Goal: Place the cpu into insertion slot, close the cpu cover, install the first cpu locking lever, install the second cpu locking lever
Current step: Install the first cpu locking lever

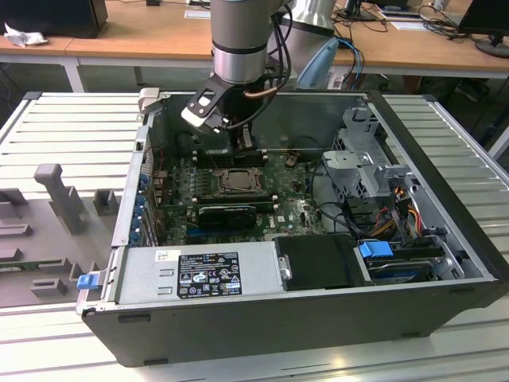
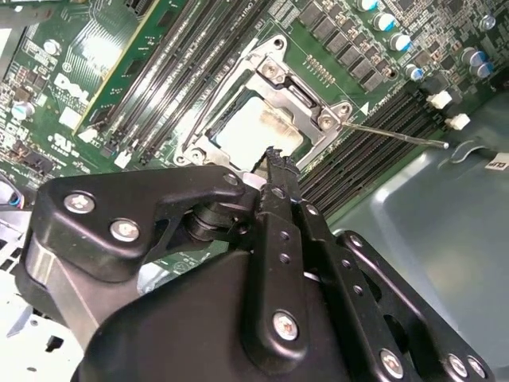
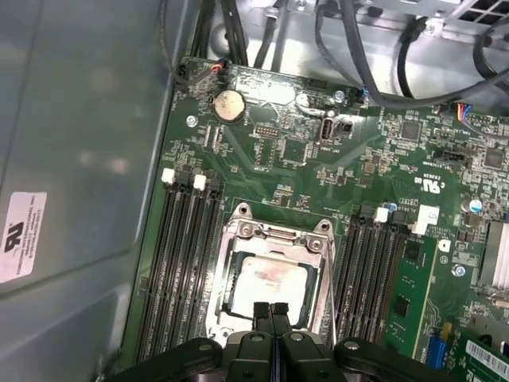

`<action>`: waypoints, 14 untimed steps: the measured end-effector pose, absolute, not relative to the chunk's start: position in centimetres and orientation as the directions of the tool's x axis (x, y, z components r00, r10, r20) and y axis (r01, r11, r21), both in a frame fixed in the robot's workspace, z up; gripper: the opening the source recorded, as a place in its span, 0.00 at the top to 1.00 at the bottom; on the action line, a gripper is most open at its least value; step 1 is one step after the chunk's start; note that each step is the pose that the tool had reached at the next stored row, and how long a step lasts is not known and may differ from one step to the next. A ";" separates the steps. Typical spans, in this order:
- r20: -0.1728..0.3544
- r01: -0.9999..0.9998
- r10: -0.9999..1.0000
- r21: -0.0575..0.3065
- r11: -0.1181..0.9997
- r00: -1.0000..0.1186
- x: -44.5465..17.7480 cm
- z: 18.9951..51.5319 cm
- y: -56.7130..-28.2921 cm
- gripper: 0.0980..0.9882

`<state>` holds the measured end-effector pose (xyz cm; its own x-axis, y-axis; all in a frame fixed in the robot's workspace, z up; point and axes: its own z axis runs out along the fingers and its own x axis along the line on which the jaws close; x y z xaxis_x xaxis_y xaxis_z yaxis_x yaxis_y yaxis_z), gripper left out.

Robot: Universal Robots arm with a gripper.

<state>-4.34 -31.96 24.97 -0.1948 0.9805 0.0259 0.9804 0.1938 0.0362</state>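
The cpu (image 3: 269,280) lies flat in the insertion slot, which is mostly covered by it and the frame. Its pale face shows a smeared patch. The silvery cpu cover (image 3: 274,235) lies down around it, the cpu showing through its window. In the second wrist view the cpu (image 2: 253,129) and the cpu cover (image 2: 310,99) appear again. A thin metal lever (image 2: 398,135) runs out from the socket's corner over the memory slots. My gripper (image 3: 270,309) is shut with nothing between its fingers. It hangs just over the cpu's edge. In the exterior view the gripper (image 1: 243,143) stands above the socket (image 1: 237,181).
Black memory slots (image 3: 187,263) flank the socket on both sides. Cables (image 3: 374,56) loop over the board's far end. A grey case wall (image 3: 79,143) stands close beside the board. The drive cage (image 1: 362,171) and the power supply (image 1: 199,274) fill the case toward the exterior view's right and front.
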 end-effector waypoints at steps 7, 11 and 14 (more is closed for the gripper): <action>0.026 0.972 0.972 0.036 0.231 -0.232 -4.3 25.0 -32.0 0.99; 0.026 0.968 0.968 0.036 0.249 -0.250 -4.3 25.0 -32.0 0.99; 0.026 0.963 0.963 0.036 0.268 -0.269 -4.3 25.0 -32.0 0.99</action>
